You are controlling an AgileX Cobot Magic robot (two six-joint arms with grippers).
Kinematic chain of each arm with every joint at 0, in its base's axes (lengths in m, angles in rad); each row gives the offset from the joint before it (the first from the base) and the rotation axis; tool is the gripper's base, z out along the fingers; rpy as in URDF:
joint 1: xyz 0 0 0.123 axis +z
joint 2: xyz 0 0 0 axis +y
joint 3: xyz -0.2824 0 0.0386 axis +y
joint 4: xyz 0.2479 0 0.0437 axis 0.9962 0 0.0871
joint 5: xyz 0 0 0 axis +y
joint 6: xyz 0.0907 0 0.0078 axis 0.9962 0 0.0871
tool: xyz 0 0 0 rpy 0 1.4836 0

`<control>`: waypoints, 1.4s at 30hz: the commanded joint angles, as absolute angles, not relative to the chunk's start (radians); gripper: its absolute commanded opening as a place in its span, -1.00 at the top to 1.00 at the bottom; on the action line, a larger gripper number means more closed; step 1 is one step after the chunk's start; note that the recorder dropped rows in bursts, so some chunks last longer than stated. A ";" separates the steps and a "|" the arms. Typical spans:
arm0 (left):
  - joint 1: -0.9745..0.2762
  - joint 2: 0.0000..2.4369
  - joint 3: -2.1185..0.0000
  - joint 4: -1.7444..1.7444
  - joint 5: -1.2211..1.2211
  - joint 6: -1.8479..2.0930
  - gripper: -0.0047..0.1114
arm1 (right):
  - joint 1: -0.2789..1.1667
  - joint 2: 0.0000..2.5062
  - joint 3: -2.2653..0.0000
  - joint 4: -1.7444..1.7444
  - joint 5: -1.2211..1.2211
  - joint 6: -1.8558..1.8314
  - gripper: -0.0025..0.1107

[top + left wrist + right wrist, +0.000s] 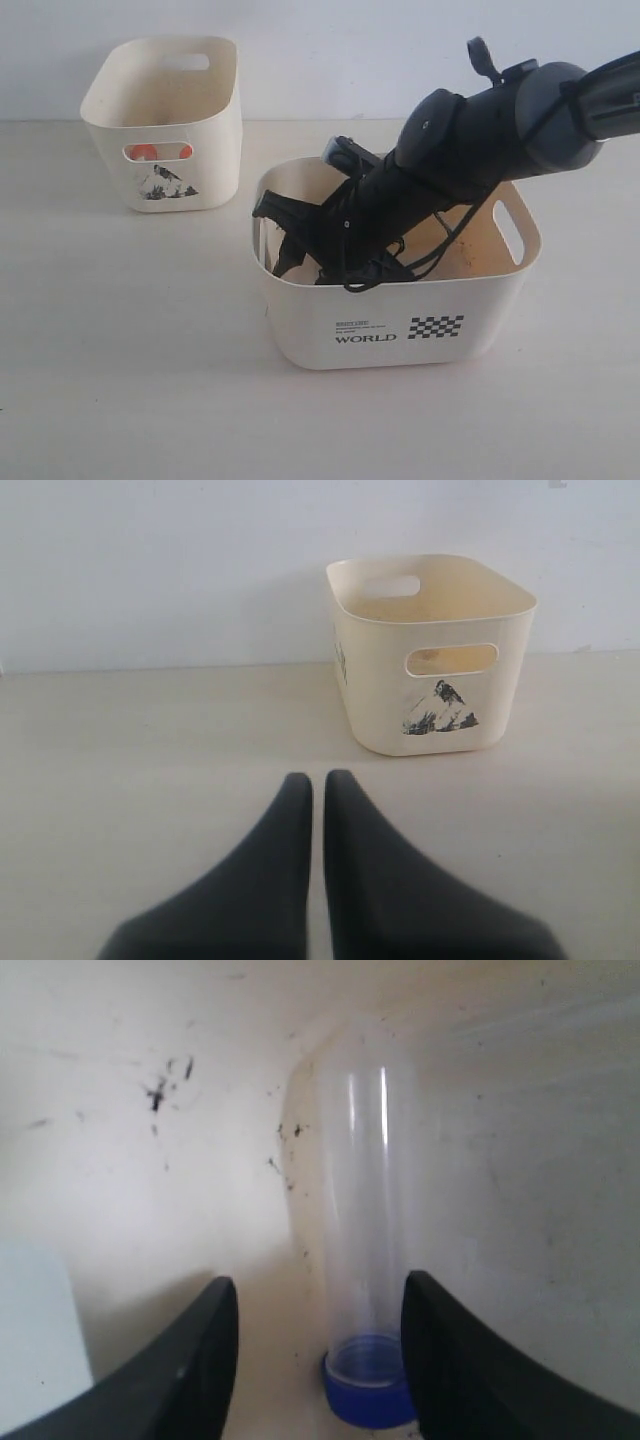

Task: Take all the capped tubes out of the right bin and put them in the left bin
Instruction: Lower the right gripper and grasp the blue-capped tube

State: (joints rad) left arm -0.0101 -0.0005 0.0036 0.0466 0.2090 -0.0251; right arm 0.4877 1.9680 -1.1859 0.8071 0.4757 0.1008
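Observation:
My right gripper (320, 1290) is down inside the right bin (400, 340), the larger cream one marked "WORLD", and it is open. A clear tube with a blue cap (368, 1260) lies on the stained bin floor between its fingers, close to one finger (450, 1360). In the exterior view the right arm (450, 160) hides the tube. The left bin (160, 110) with the mountain picture stands at the back left; an orange-red cap (143, 152) shows through its handle slot. My left gripper (318, 780) is shut and empty, well above the table, facing the left bin (430, 660).
Dark specks and brown stains mark the right bin's inner wall (160, 1090). A pale bluish-white object (35, 1330) lies beside the other finger inside that bin. Cables (420, 260) hang from the right arm into the bin. A white wall backs the table.

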 commanded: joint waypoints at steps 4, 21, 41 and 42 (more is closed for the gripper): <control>-0.010 0.000 0.000 0.049 0.210 -0.035 0.84 | 0.488 1.969 -1.186 0.772 0.475 0.102 0.10; -0.010 0.000 0.000 0.049 0.210 -0.035 0.84 | 0.488 2.056 -1.189 0.828 0.467 0.125 0.10; -0.010 0.000 0.000 0.049 0.210 -0.035 0.84 | 0.500 2.127 -1.279 0.810 0.594 0.107 0.10; -0.010 0.000 0.000 0.049 0.210 -0.035 0.84 | 0.500 2.127 -1.279 0.808 0.594 0.107 0.10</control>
